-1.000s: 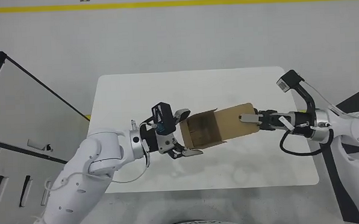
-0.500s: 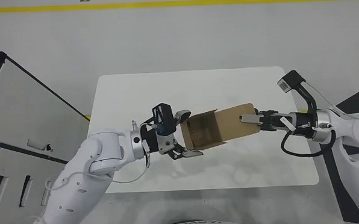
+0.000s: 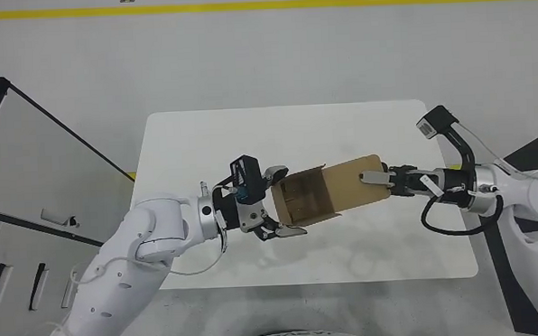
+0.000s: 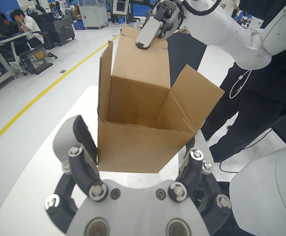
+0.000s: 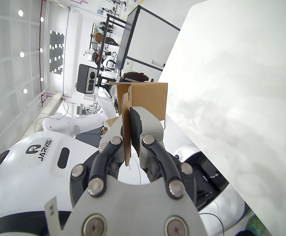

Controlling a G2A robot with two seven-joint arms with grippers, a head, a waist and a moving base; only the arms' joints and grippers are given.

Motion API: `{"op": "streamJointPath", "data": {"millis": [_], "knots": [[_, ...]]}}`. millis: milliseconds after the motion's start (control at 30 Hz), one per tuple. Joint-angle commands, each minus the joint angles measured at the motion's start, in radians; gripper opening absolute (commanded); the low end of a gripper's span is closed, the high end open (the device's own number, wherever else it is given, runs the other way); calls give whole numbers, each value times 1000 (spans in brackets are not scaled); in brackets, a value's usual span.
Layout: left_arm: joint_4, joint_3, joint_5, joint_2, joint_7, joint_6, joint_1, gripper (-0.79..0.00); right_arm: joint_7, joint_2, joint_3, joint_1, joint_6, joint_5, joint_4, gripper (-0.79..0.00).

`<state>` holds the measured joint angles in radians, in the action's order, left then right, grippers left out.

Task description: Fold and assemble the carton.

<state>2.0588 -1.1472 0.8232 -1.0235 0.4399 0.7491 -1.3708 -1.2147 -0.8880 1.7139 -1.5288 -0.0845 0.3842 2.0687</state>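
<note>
A brown carton point(image 3: 329, 188) hangs upright above the white table point(image 3: 205, 153), its open mouth facing up. My right gripper point(image 3: 371, 177) is shut on the carton's long top flap, and the right wrist view shows the cardboard edge pinched between the pads point(image 5: 135, 125). That gripper also appears far off in the left wrist view as the right gripper point(image 4: 143, 43) on the flap's edge. My left gripper point(image 3: 282, 201) is open at the carton's other end, one finger on each side of the carton point(image 4: 138, 143). One pad point(image 4: 86, 138) sits close against a corner.
A grey cabinet with a black frame point(image 3: 34, 169) stands off the table's left side. A yellow floor line point(image 3: 244, 4) runs beyond the far edge. Bare tabletop lies all around the carton.
The left gripper has edged slightly toward the carton. The carton and the right gripper have stayed where they were.
</note>
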Motion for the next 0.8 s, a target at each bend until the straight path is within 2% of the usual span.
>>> {"op": "streamJointPath", "data": {"millis": [0, 767], "knots": [[-2, 1, -4, 0, -7, -2, -1, 0, 1, 1, 1, -1, 1, 1, -1, -785], [-12, 14, -3, 3, -27, -6, 7, 0, 4, 12, 4, -9, 10, 16, -1, -785]]}}
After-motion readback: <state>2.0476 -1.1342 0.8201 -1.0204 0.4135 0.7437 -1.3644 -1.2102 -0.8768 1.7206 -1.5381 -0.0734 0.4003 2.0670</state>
